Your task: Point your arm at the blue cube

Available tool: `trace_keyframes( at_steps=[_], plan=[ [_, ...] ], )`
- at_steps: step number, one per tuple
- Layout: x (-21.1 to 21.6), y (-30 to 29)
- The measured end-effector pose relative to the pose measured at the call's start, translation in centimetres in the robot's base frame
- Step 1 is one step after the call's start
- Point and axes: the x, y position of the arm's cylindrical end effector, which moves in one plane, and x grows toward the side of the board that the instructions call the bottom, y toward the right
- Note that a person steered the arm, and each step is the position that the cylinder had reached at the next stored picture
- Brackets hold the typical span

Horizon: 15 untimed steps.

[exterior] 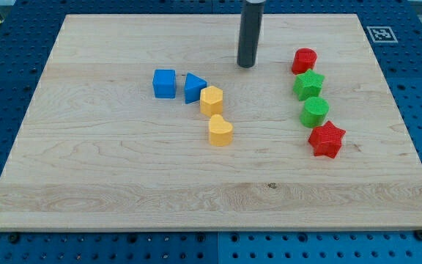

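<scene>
The blue cube (164, 83) sits left of the board's middle, in the upper half. A blue triangular block (193, 88) lies just to its right, almost touching. My tip (246, 64) is the lower end of the dark rod near the view's top centre. It stands well to the right of the blue cube and a little above it, with the blue triangle between them. The tip touches no block.
A yellow hexagonal block (212, 100) and a yellow heart block (220, 130) lie right of and below the blue triangle. At the right, a column: red cylinder (304, 60), green star (308, 85), green cylinder (314, 112), red star (326, 138). The wooden board (108, 183) rests on a blue pegboard.
</scene>
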Motion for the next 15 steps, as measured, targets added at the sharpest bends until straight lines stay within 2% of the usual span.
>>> trace_keyframes(
  at_steps=[2, 5, 6, 7, 8, 9, 10, 11, 12, 14, 15],
  plan=[
    [0.0, -0.1],
    [5.1, -1.6],
    [4.9, -2.6],
    [1.3, -4.8],
    [-0.4, -11.3],
    [-0.4, -20.5],
    [1.7, -26.6],
    [7.2, -26.4],
    [8.1, -24.3],
    [7.6, -18.8],
    [7.1, -17.9]
  ],
)
